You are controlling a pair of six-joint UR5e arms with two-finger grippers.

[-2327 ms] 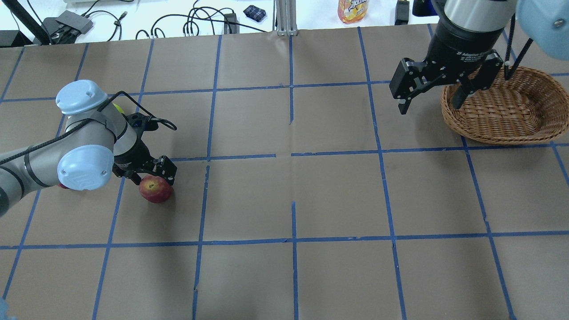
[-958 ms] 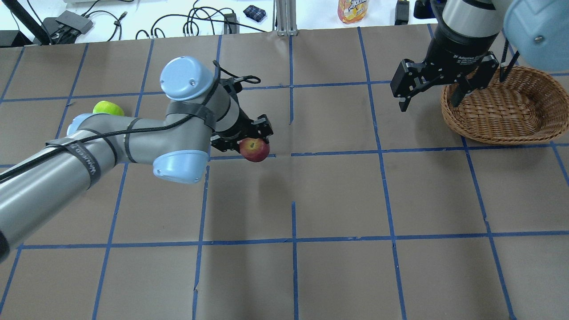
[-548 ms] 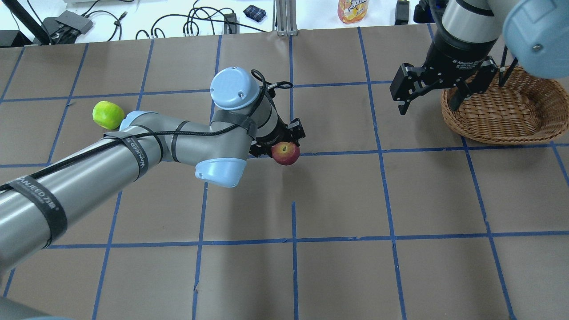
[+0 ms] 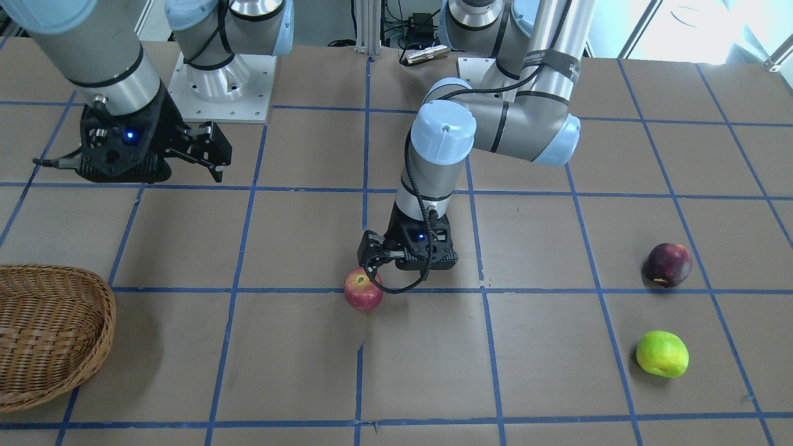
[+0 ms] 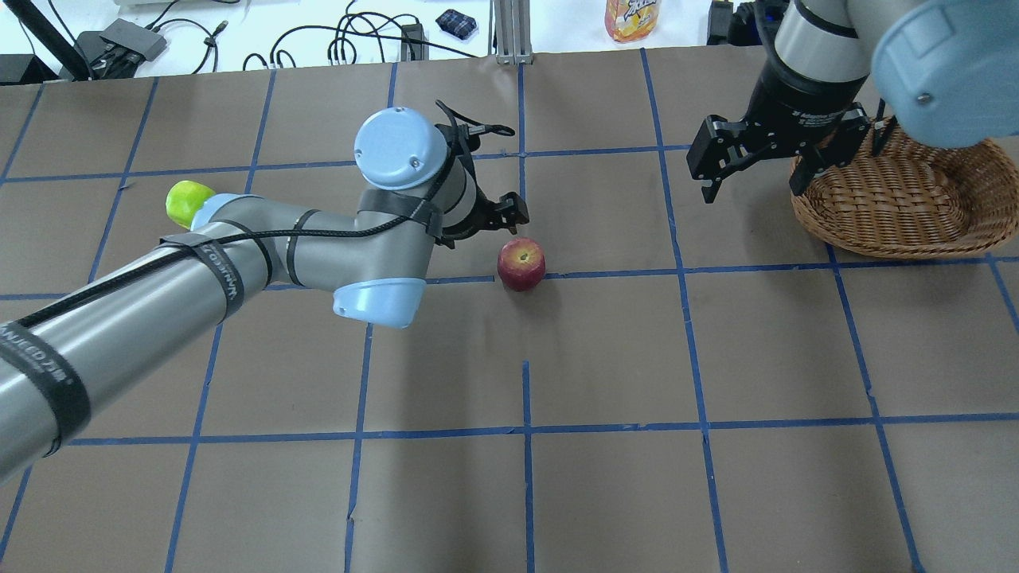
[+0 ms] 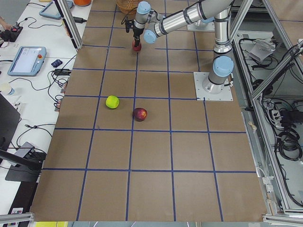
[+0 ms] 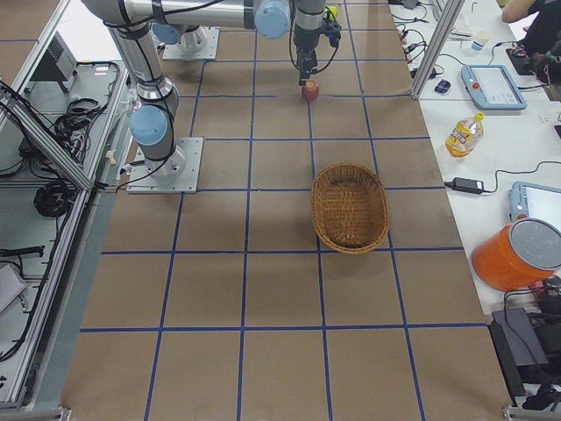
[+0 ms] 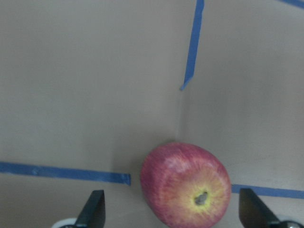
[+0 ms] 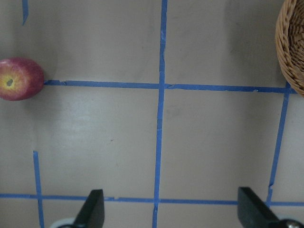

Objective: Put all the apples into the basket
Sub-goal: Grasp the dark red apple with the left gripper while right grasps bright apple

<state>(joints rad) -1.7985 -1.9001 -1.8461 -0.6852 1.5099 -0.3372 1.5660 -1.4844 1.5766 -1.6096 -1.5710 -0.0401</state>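
The red apple (image 5: pixel 521 263) with a yellowish top rests on the table's middle, by a blue tape line. My left gripper (image 5: pixel 503 216) is open just beside it; in the left wrist view the apple (image 8: pixel 185 185) lies between the spread fingertips (image 8: pixel 93 209), untouched. The green apple (image 4: pixel 662 354) and the dark maroon apple (image 4: pixel 668 264) lie on my left side of the table. The wicker basket (image 5: pixel 907 199) stands at the far right. My right gripper (image 5: pixel 750 185) is open and empty, hovering beside the basket's rim.
The brown paper table top (image 5: pixel 605 358) is gridded with blue tape. A juice bottle (image 5: pixel 633 17), cables and a tablet lie beyond the far edge. In the overhead view my left arm hides the maroon apple and part of the green one.
My left arm carried the red apple from the left side to the table's middle, set it down, opened and drew back a little. The right gripper shifted slightly by the basket.
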